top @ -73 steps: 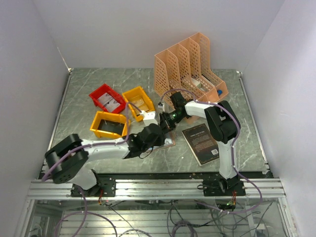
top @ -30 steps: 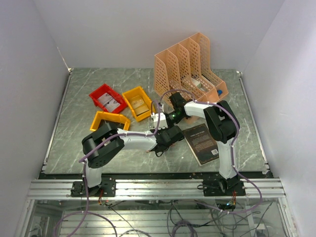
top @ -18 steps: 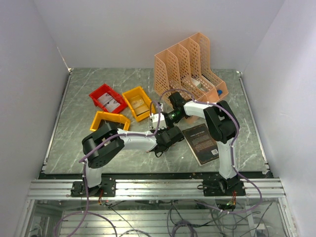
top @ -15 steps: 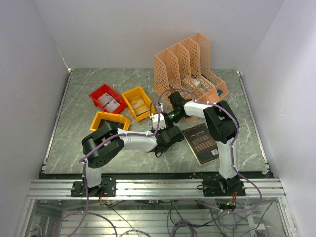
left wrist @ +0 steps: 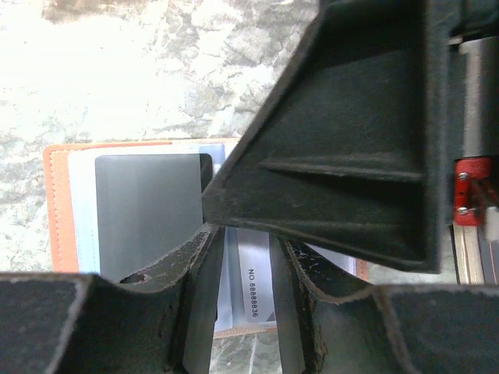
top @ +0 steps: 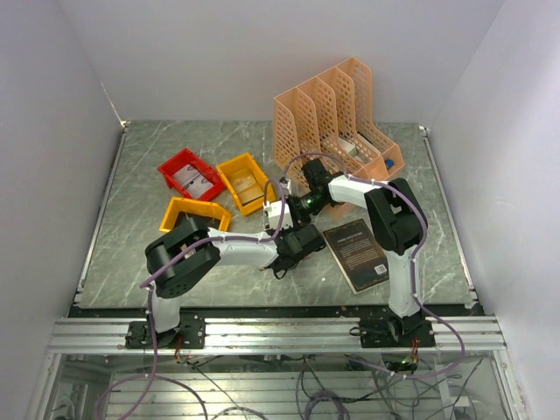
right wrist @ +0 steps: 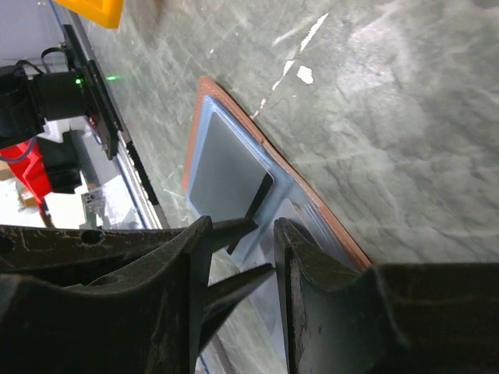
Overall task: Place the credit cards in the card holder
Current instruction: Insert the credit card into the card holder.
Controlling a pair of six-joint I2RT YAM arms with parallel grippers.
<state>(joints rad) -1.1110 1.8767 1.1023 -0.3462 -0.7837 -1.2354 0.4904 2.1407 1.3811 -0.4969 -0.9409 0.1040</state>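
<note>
Left gripper [left wrist: 245, 257]: jaws narrowly apart, gripping nothing, low over the card holder [left wrist: 59, 210].
Right gripper [right wrist: 242, 227]: jaws slightly parted, also over the card holder.
Card holder: open flat on the surface [left wrist: 117, 78].
Grey credit card [left wrist: 144, 210]: on the card holder's pale blue inner face.
Numbered credit card [left wrist: 251, 288]: in the card holder, beside the grey one.

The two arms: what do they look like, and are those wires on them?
The left arm and right arm are white tubes between chunky black joints, each trailed by a looping purple cable. The left tool and right tool each have two matt black, scuffed fingers.
</note>
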